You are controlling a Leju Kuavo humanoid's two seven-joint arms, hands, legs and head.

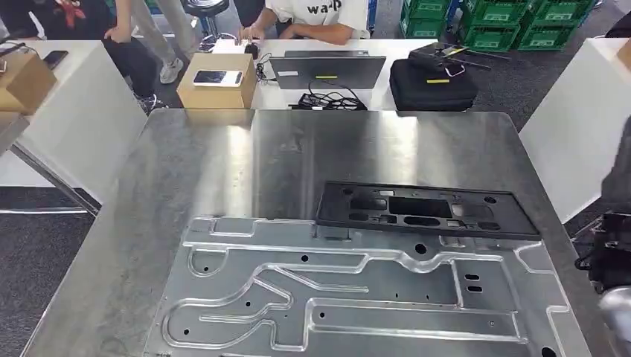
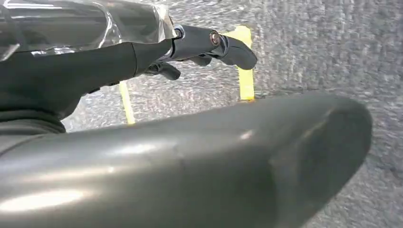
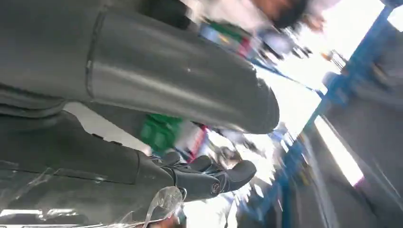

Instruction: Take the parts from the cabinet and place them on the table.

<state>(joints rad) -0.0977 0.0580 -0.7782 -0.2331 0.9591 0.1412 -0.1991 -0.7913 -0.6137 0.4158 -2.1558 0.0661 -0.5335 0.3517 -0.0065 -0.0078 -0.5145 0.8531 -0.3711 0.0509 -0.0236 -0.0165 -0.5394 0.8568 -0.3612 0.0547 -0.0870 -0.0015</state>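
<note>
A black frame (image 1: 424,210) lies flat on the steel table (image 1: 186,163), its near edge overlapping a machined plate (image 1: 357,297). It looks light, stiff and thin, best gripped by a long rail. Both the left hand (image 2: 209,47) and right hand (image 3: 209,178) hold nothing, fingers loosely extended.

We cannot see the near edge of the big metal plate (image 1: 357,297); the picture cuts it off. The person (image 1: 316,18) at the far table is cut off above the chest. In the right wrist view the green crates (image 3: 159,133) and background are blurred beyond telling.
</note>
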